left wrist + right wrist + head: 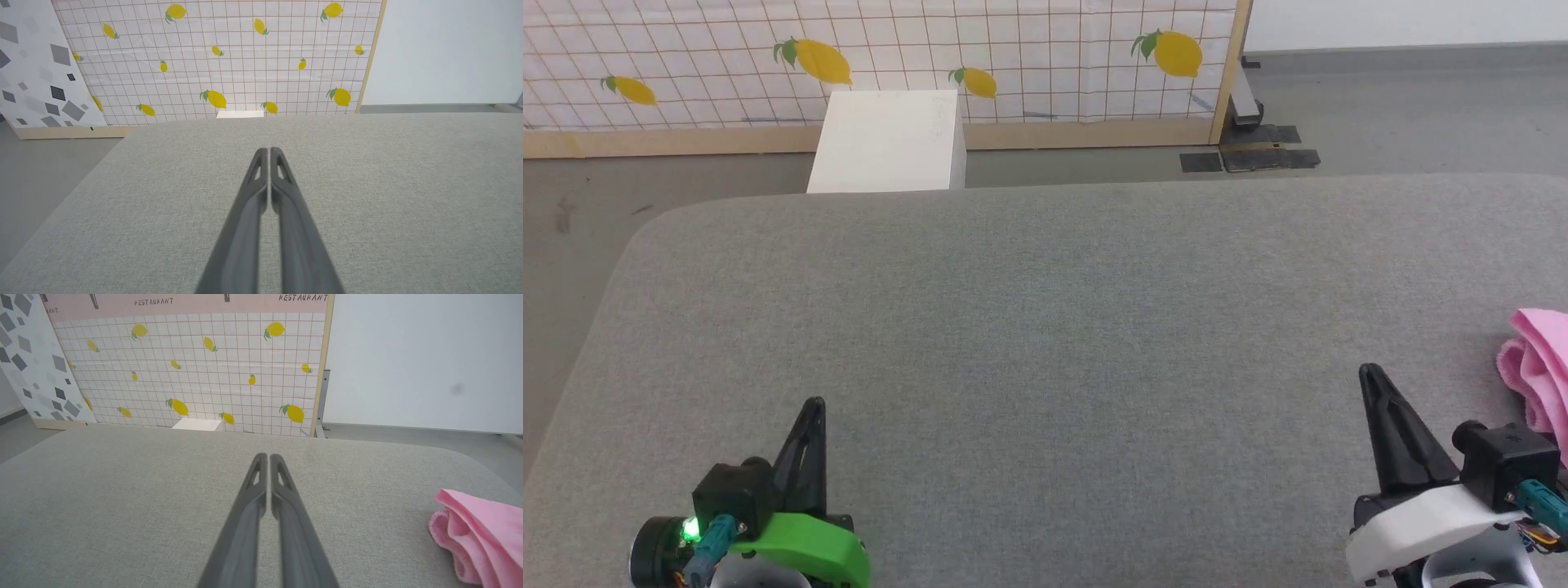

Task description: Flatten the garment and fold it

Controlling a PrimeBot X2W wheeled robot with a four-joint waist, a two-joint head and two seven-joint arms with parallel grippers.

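The garment [1539, 367] lies bunched at the grey bench's [1045, 310] right edge, near the right gripper [1370, 377] — likely the arm to fetch it. That gripper and the left gripper [813, 406] hover with fingers pressed together, empty; flattening has not yet begun.

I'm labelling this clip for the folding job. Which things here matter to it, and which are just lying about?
Part of the job: the garment, bunched at the right of the grey surface; left gripper and right gripper, both shut, holding nothing.
Just lying about: white box, lemon-print panel, black floor plates.
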